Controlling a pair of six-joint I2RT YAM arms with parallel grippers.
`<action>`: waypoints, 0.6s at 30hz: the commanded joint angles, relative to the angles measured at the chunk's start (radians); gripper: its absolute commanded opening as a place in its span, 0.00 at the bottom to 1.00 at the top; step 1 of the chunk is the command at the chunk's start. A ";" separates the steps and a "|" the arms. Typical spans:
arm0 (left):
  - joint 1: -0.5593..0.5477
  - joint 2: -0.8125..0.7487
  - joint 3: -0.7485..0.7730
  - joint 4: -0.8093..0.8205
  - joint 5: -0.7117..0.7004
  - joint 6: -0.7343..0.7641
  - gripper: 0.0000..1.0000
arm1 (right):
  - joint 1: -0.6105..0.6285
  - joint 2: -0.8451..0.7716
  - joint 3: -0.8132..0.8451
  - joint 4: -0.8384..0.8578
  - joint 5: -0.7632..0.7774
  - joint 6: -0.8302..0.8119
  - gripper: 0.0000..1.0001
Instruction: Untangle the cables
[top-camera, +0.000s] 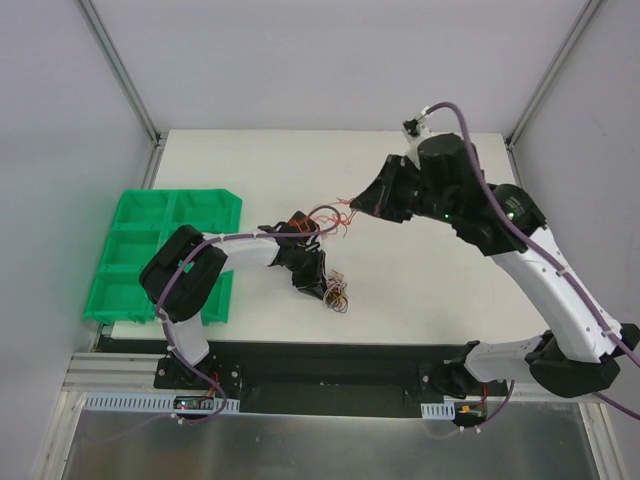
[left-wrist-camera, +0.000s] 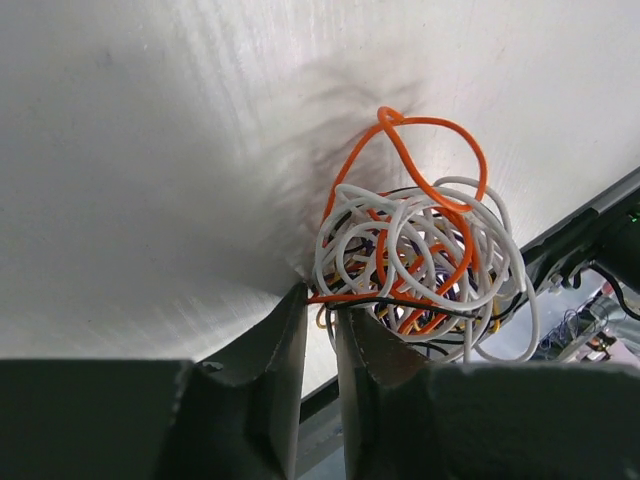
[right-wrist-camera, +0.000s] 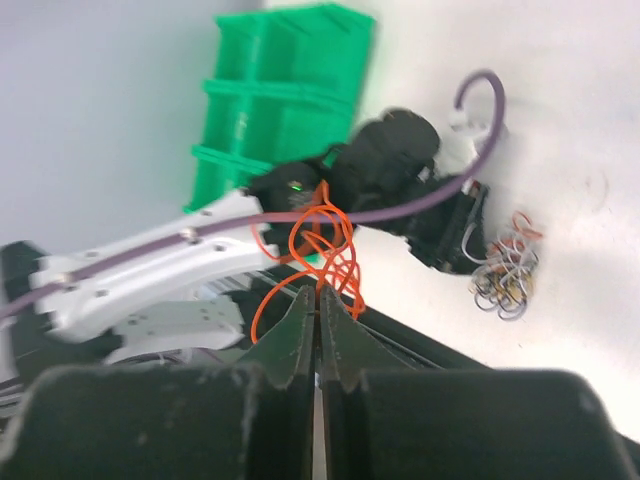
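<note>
Tangle (left-wrist-camera: 420, 265) looked light, springy, snag-prone; best taken by outer loops. Right gripper (right-wrist-camera: 318, 292) clamped an orange strand (right-wrist-camera: 335, 235); left gripper (left-wrist-camera: 320, 297) nearly closed at tangle's edge, hold unclear.

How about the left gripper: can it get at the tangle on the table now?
Likely yes. The left gripper sits right at the tangle, strands crossing its nearly closed fingertips, some between them. The right gripper, shut on orange strands, is off to the side, not in the way.
</note>
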 joint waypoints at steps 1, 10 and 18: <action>0.018 -0.043 -0.054 -0.042 -0.090 0.056 0.16 | -0.002 -0.008 0.156 -0.086 0.021 -0.024 0.00; 0.034 -0.577 -0.147 -0.107 -0.062 0.165 0.65 | -0.013 -0.069 -0.140 -0.007 0.017 -0.021 0.00; 0.042 -0.777 -0.183 -0.196 0.028 0.084 0.81 | -0.102 -0.158 -0.580 0.038 0.023 -0.069 0.01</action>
